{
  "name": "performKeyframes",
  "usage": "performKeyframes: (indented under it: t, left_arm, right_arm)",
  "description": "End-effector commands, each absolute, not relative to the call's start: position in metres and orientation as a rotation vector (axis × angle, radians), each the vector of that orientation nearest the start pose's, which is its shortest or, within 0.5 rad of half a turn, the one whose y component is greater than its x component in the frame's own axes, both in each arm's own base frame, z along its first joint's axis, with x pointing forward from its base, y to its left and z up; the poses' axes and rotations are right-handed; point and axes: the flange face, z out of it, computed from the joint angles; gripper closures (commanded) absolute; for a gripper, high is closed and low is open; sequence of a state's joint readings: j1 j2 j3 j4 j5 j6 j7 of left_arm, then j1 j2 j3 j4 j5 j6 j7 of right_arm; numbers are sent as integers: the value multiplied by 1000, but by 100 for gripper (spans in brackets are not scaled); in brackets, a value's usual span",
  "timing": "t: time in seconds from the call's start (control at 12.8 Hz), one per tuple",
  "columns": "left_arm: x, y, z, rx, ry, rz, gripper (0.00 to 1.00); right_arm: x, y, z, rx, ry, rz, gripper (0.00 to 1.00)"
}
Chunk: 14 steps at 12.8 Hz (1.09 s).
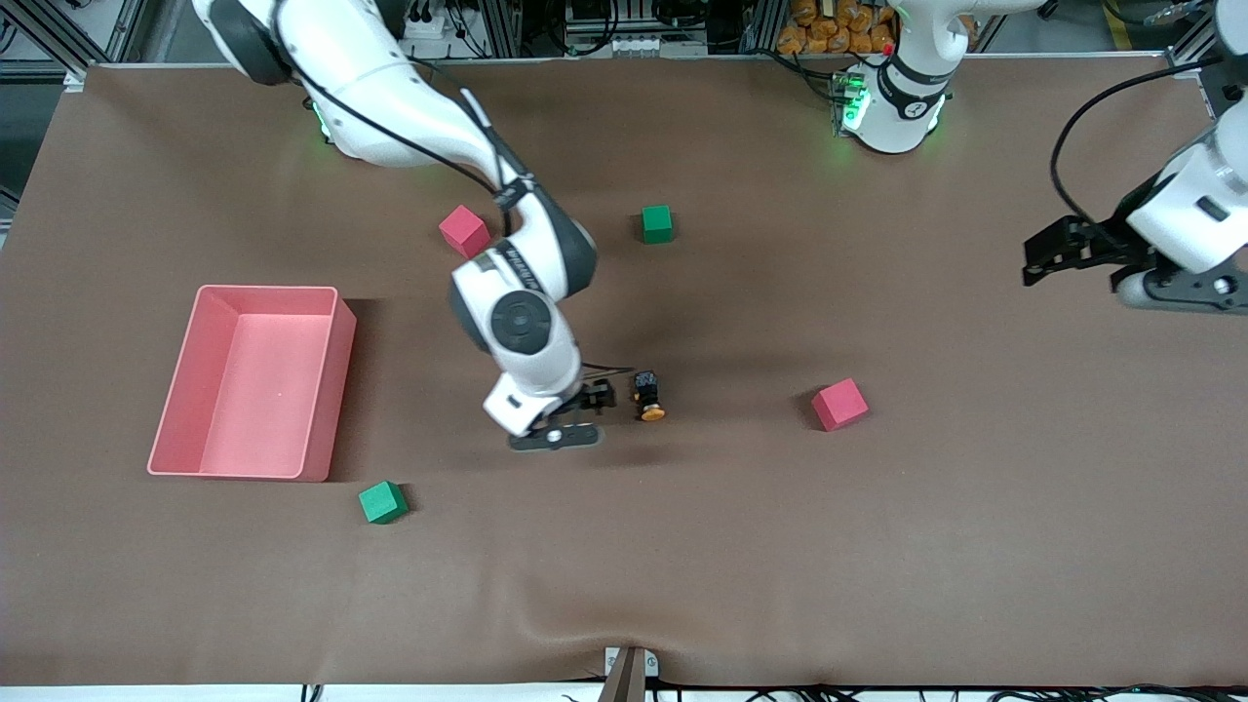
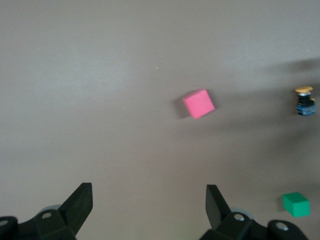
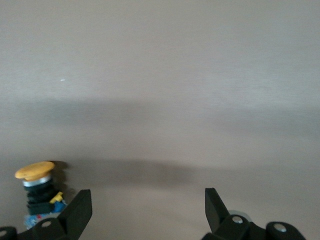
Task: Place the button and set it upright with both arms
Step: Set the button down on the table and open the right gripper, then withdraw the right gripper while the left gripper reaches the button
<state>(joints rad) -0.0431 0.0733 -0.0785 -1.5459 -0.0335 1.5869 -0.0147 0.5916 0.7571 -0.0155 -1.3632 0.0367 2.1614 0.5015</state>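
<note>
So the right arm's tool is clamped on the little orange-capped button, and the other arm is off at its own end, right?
Not quite. The right tool is open and holds nothing: in the right wrist view the button lies on its side on the brown table just outside one finger. The rest holds: the left tool is moving, open, over its arm's end of the table.

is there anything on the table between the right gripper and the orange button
Nothing visible. The right gripper, fingers open, sits right beside the button with only bare brown table between them. The nearest pink cube lies past the button, toward the left arm's end. The left gripper is moving, open, over that end.
</note>
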Motion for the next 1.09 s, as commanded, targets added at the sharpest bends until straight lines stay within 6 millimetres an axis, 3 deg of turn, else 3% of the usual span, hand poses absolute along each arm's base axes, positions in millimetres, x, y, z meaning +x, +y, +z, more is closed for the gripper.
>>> performKeyframes:
  t: [0.0, 0.16, 0.31, 0.39, 0.47, 0.62, 0.78, 0.94, 1.01]
  left_arm:
    - [597, -115, 576, -3189, 262, 100, 0]
    - [607, -152, 549, -3183, 292, 159, 0]
    - [610, -202, 529, -3179, 229, 188, 0]
    - [614, -222, 515, -3173, 261, 217, 0]
    - [618, -241, 497, -3172, 275, 251, 0]
    - [625, -279, 457, -3166, 213, 331, 0]
    - [636, -295, 424, -3188, 119, 402, 0]
    - [623, -343, 405, -3182, 76, 365, 0]
    - [619, -365, 382, -3178, -27, 357, 0]
  right_arm:
    - [592, 375, 296, -3095, -55, 16, 0]
    - [588, 325, 305, -3108, -3, 51, 0]
    - [576, 285, 304, -3117, -37, 85, 0]
    - [566, 272, 304, -3103, -21, 25, 0]
    - [561, 241, 299, -3084, 22, -55, 0]
    - [548, 215, 291, -3072, -29, -128, 0]
    - [554, 171, 295, -3079, -114, -132, 0]
    - [566, 115, 308, -3082, -181, -167, 0]
    - [568, 95, 314, -3084, -215, -169, 0]
